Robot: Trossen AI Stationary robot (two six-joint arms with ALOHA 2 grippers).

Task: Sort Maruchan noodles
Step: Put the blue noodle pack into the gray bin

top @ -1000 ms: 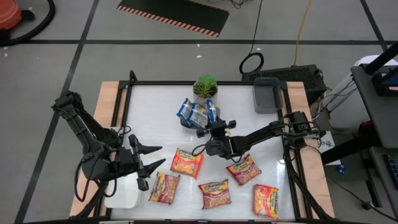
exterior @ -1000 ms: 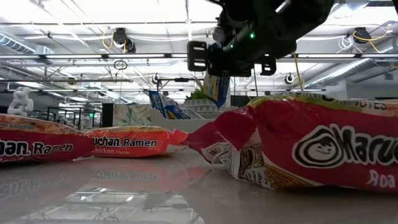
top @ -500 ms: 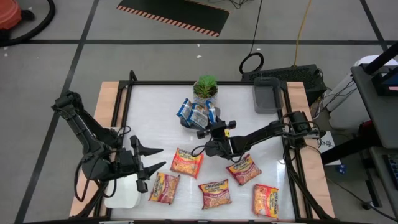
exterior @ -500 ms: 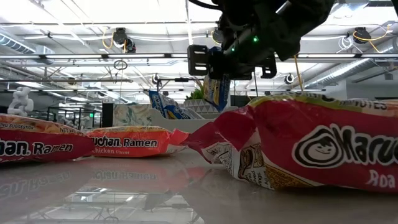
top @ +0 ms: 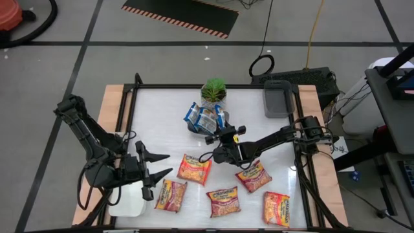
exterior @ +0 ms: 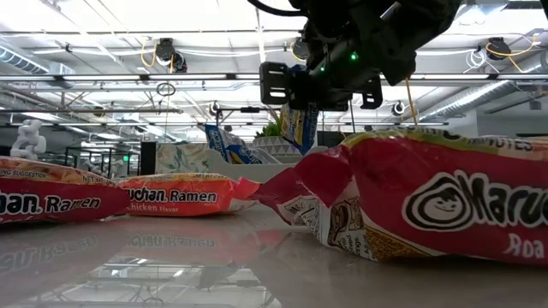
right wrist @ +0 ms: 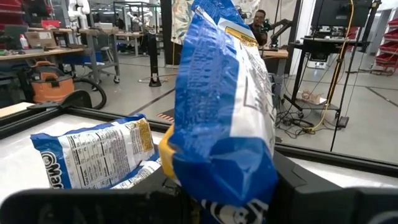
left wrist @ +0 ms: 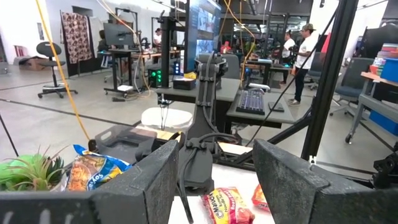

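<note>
R gripper [top: 217,138] clamping blue packet [right wrist: 222,106] aloft

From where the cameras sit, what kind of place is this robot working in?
Probably a robotics lab or workshop, not a home. Beyond the table stand desks with a monitor and a keyboard, people standing, and a shop vacuum on a bare concrete floor.

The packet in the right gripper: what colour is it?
Blue and white packet, clearest in the right wrist view.
</note>
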